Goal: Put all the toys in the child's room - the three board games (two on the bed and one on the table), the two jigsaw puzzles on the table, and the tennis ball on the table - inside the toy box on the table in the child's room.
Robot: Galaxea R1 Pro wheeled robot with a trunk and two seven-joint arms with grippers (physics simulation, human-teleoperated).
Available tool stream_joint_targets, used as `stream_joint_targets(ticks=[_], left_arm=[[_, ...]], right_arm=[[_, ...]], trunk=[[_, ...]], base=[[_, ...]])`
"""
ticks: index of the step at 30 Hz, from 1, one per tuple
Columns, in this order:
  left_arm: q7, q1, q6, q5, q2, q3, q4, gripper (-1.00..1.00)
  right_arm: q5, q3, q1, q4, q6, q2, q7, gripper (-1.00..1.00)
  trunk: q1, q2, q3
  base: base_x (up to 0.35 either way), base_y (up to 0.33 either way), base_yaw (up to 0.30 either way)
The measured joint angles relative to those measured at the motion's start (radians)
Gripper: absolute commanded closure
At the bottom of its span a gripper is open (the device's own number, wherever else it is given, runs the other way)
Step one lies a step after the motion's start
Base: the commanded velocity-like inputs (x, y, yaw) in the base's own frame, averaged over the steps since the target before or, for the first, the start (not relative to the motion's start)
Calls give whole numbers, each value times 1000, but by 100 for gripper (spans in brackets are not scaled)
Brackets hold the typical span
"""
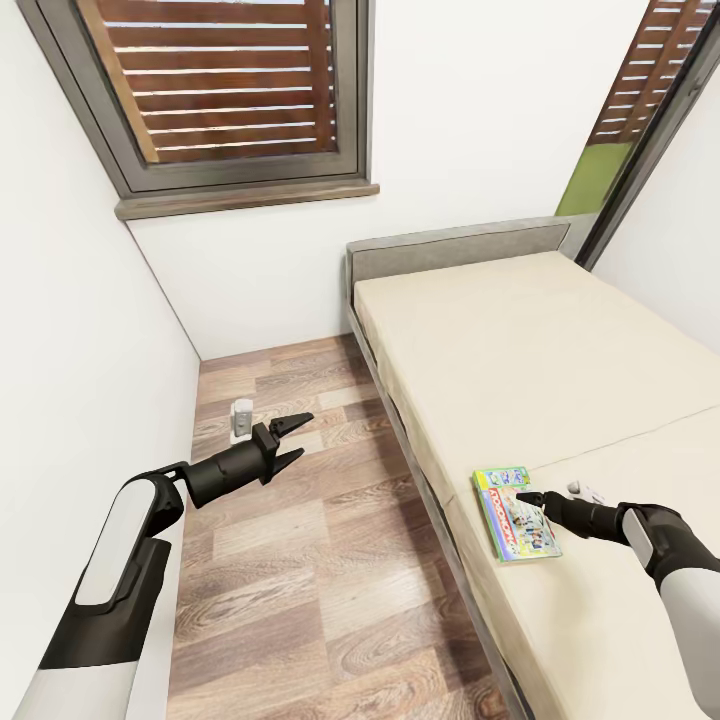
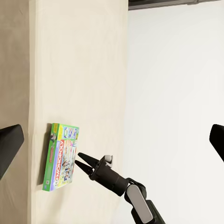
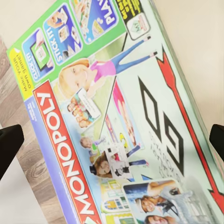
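- The right end effector [image 1: 527, 498] hangs just over the flat white-and-green cardboard "Monopoly" board game box [image 1: 515, 513], its black fingers spread — the right wrist view has the printed lid between the two dark fingertips, with nothing pinched yet.
- That game box lies face up on the beige mattress of the bed [image 1: 560, 350], close to the edge nearest the floor and well short of the headboard.
- To lift it well, I judge the fingers should straddle one thin side of the box, or the edge that lies nearest the mattress rim, and close only once both pads are below the lid's top face; a pinch from straight above on so broad a face would likely slip.
- The left end effector [image 1: 292, 441] hovers over the wood-plank floor [image 1: 290, 560] beside the bed, its fingers parted and holding nothing.
- Farther off, a small white-and-grey object [image 1: 241, 419] stands on the floor near the white wall; what it is I cannot tell.
- Beyond it, a grey-framed window with brown slats [image 1: 225, 85] sits above the floor strip — nothing there blocks the reach, though the soft mattress may let the box sink as the fingers press.
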Motion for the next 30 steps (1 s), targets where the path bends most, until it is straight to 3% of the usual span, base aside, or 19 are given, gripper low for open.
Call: stream_joint_targets(ticks=[30], left_arm=[[0, 0, 0, -4, 0, -1, 0, -100]], right_arm=[[0, 0, 0, 0, -1, -1, 0, -100]], trunk=[[0, 0, 0]], base=[[0, 0, 53]])
